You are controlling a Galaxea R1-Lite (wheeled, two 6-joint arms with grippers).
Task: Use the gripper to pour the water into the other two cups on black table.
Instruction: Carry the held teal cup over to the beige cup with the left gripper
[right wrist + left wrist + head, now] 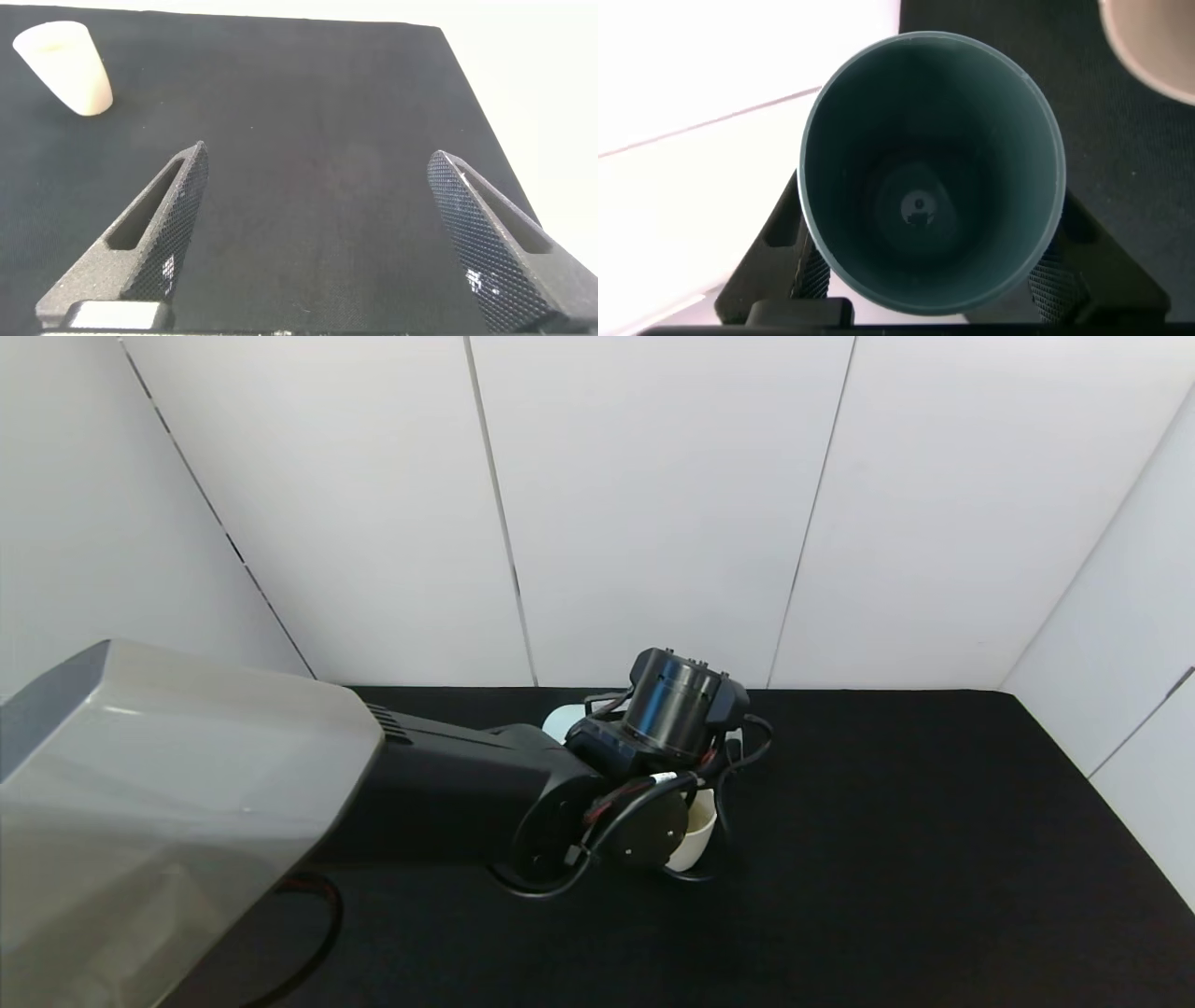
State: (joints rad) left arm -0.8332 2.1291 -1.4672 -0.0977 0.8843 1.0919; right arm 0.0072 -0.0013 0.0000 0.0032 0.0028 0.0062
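Left wrist view showed my left pincer (924, 271) clamped on a teal-green cup (932, 173), one textured finger (811, 275) pressed against each side of its wall. The cup's mouth faced straight at the camera, so I looked down its whole inside to the base; I could not tell whether any water was left in it. Past its rim, at the edge of that view, I saw part of the cream-white cup (1158, 42) on the black counter (1120, 159).

From the head view, my left arm (448, 793) reached forward from the grey shoulder housing across the near left of the counter (934, 821), its wrist turned so that the dark metal cylinder (674, 700) stood on top with black cables looping around it. The wrist hid part of the held cup from that view. Just below and beside the wrist the cream-white cup (695, 840) stood upright on the counter, and behind the wrist a sliver of the held cup (558, 721) showed light blue.

My right pincer (322, 233) hung over bare counter (318, 121) with its two fingers (168, 224) spread wide and nothing between them. The cream-white cup (65, 65) stood well apart from it.
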